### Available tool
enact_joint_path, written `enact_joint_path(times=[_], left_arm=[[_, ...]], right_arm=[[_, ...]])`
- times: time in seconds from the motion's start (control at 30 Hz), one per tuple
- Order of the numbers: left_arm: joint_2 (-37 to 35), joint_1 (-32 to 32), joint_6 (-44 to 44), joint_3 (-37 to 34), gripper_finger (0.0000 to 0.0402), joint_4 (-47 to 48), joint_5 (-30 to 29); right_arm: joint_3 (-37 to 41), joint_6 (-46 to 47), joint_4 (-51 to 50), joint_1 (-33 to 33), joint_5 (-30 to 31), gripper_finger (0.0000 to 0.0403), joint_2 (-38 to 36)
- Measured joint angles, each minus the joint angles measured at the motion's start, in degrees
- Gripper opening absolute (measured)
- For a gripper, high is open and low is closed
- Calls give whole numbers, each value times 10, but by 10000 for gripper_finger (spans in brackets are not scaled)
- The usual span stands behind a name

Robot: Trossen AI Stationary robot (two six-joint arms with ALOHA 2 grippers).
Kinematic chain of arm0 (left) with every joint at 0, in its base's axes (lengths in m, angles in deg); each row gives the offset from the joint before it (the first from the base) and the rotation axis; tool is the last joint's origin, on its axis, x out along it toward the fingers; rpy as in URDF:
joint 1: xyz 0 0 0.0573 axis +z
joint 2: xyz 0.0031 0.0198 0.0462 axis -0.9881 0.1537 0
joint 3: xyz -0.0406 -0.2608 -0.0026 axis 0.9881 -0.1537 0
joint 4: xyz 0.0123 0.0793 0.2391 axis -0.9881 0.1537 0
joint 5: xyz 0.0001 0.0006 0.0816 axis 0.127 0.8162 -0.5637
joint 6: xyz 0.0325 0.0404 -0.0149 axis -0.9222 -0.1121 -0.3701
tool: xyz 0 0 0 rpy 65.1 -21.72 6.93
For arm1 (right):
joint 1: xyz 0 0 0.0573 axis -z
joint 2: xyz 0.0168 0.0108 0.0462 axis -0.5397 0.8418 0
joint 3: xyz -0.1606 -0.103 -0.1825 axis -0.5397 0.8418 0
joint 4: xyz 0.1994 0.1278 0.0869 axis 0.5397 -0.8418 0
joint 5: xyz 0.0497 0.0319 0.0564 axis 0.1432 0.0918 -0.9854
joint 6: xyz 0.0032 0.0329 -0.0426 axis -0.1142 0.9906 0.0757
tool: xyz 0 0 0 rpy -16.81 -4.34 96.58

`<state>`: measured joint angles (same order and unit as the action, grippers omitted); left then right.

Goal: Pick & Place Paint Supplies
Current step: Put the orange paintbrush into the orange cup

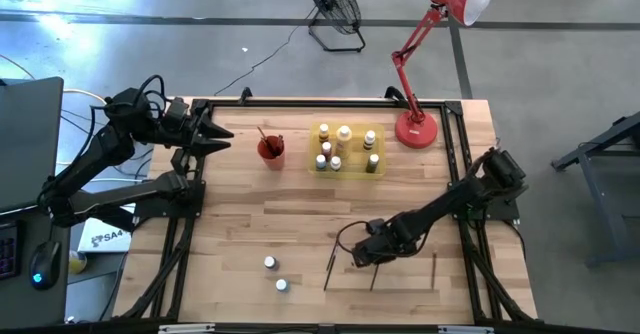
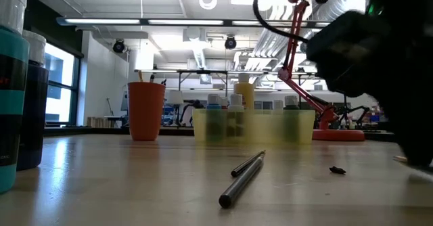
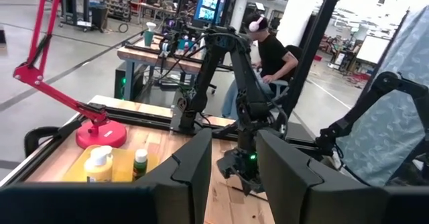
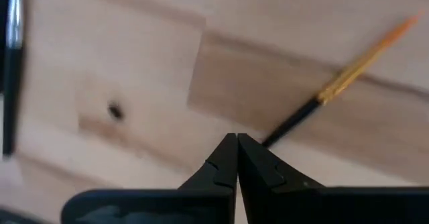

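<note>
A brush [image 4: 335,86] lies on the surface [image 1: 300,224] right at the tips of our right hand [image 4: 236,143], whose fingers are pressed together, holding nothing. We judge pickup is in hand: next, open, straddle the handle, close. Left hand [image 1: 215,139] waits, narrowly parted, near the cup [image 1: 271,149].

Right claw [image 1: 362,259] low beside paintbrushes [image 1: 329,264]; left claw [image 1: 222,139] raised.

Capped bottles [image 1: 345,149] upright in tray, two [image 1: 275,274] loose, brushes [image 1: 329,259] flat, perhaps four
</note>
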<state>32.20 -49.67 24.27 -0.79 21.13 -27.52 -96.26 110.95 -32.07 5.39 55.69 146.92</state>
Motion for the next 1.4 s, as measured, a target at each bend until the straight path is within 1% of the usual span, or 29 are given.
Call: enact_joint_path(times=[0.2, 0.33, 0.43, 0.57, 0.67, 0.73, 0.83, 0.97, 1.1, 1.23, 1.3, 1.4], left_arm=[[0, 0, 0, 0, 118, 0, -5], [0, 0, 0, 0, 118, 0, -5], [0, 0, 0, 0, 118, 0, -6], [0, 0, 0, 0, 118, 6, -6], [0, 0, 0, 0, 118, 11, -7], [0, 0, 0, 0, 118, 11, -7], [0, 0, 0, 0, 118, 10, -6], [0, 0, 0, 0, 118, 10, -7], [0, 0, 0, 0, 118, 10, -6], [0, 0, 0, 0, 118, 10, -6], [0, 0, 0, 0, 118, 10, -6], [0, 0, 0, 0, 118, 10, -6]], right_arm=[[0, -12, -18, 3, -43, 2, -49], [0, -14, -16, 3, -50, 3, -98], [0, -4, -48, 3, -55, 3, -127], [1, 33, -135, -6, -21, 3, -139], [0, 68, -139, -13, 68, 3, -135], [0, 83, -137, -15, 113, 3, -129], [3, 110, -139, -12, 127, 6, -128], [25, 157, -142, -9, 128, 27, -128], [57, 208, -112, -8, 125, 67, -128], [71, 248, -109, -8, 130, 106, -128], [75, 250, -104, -7, 131, 115, -128], [75, 250, -99, -3, 129, 117, -128]])
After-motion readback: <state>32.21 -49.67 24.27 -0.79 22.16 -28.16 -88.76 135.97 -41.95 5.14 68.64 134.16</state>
